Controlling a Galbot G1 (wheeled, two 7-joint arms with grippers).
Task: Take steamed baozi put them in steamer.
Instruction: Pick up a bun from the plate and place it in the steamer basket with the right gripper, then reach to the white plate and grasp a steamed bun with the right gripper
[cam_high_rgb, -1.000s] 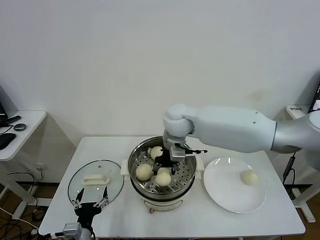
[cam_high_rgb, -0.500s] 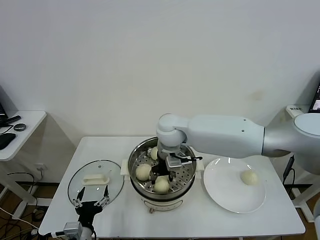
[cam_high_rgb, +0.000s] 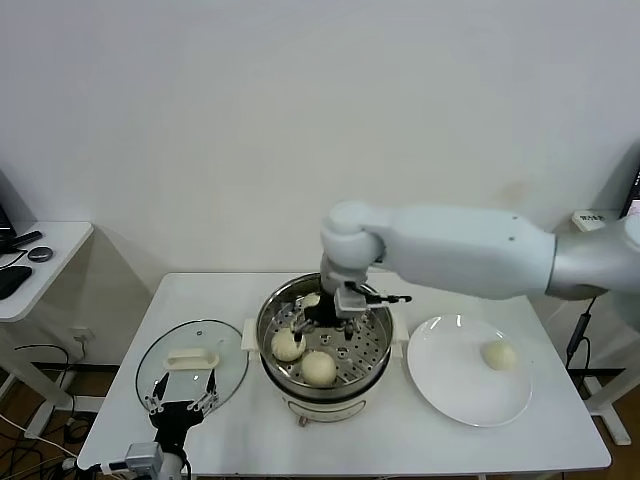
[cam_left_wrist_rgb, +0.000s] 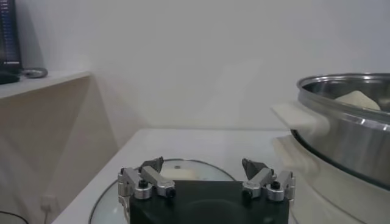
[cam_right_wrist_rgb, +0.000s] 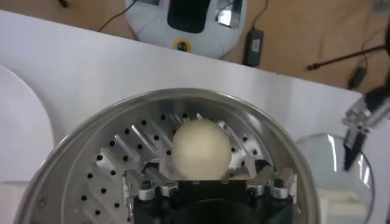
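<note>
The steamer (cam_high_rgb: 372, 362) stands mid-table, a shiny steel pot with a perforated tray (cam_right_wrist_rgb: 116, 164). Three steamed baozi lie in it: one at the front (cam_high_rgb: 319, 368), one on the left (cam_high_rgb: 287, 344), and one at the back (cam_high_rgb: 311, 300), half hidden by my right gripper (cam_high_rgb: 335, 322). That gripper hovers open just above the tray. In the right wrist view the front baozi (cam_right_wrist_rgb: 201, 148) rests on the tray just beyond the spread fingers (cam_right_wrist_rgb: 146, 182), which do not touch it. Another baozi (cam_high_rgb: 498, 354) sits on the white plate (cam_high_rgb: 450, 390). My left gripper (cam_high_rgb: 182, 395) is parked open at the table's front left.
A round glass lid (cam_high_rgb: 190, 362) with a white handle lies flat left of the steamer, under the left gripper (cam_left_wrist_rgb: 203, 167). The steamer's rim (cam_left_wrist_rgb: 341, 131) rises close to the right of it. A side desk (cam_high_rgb: 40, 260) stands beyond the table's left edge.
My right gripper lowered a baozi to the front of the tray, opened and let it go, then lifted back a little. The left arm has not moved.
</note>
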